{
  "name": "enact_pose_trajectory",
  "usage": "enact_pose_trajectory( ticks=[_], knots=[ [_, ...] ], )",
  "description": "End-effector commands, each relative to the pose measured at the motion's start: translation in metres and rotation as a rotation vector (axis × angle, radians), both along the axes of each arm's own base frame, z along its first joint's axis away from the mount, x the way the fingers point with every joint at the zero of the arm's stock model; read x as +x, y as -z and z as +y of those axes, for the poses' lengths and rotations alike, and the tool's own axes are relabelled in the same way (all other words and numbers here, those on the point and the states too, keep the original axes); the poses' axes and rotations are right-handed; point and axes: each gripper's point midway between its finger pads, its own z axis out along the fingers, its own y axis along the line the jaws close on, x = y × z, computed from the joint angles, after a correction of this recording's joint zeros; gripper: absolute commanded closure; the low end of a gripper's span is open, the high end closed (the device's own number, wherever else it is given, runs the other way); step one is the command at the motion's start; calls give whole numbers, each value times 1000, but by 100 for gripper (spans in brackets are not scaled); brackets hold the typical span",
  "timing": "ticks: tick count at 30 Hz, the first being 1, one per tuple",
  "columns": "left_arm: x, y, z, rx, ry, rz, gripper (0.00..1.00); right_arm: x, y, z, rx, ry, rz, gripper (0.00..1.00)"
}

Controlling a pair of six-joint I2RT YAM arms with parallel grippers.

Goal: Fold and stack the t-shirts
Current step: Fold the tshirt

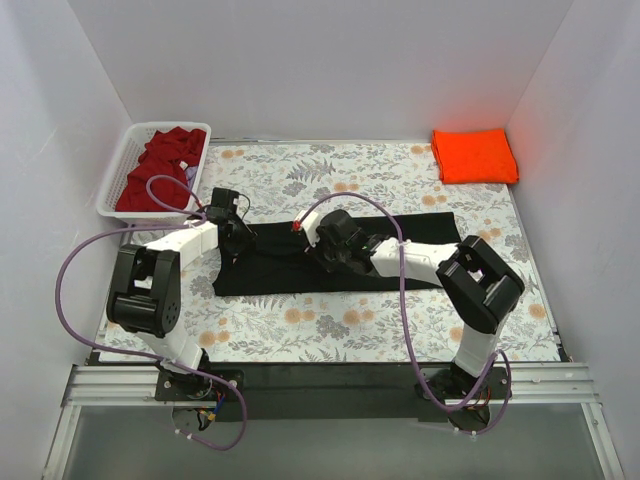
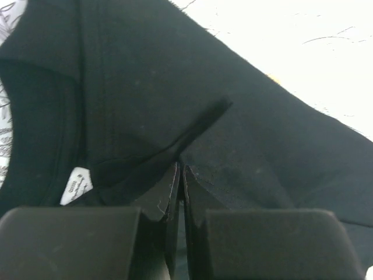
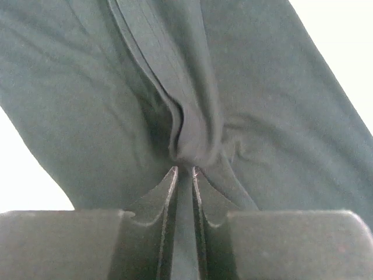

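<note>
Upper left of the top view, I see the dark red t-shirt (image 1: pixel 163 165) heaped in the white basket (image 1: pixel 114 178). My left gripper (image 2: pixel 179 170) is clamped tight on a ridge of the black t-shirt (image 1: pixel 280 270), near a small gap where the table shows through. That shirt lies spread across the middle of the floral table (image 1: pixel 330 170). My right gripper (image 3: pixel 185 170) pinches a pucker of the same cloth, jaws barely apart. The orange t-shirt (image 1: pixel 474 155) sits folded upper right.

Bright, even light; blown-out whites.
</note>
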Motion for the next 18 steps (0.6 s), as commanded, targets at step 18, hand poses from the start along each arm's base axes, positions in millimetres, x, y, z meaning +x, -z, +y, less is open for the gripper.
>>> enact_pose_trajectory(
  ticks=[18],
  knots=[
    [22, -95, -12, 36, 149, -302, 80, 14, -122, 31, 561, 64, 414, 69]
  ],
)
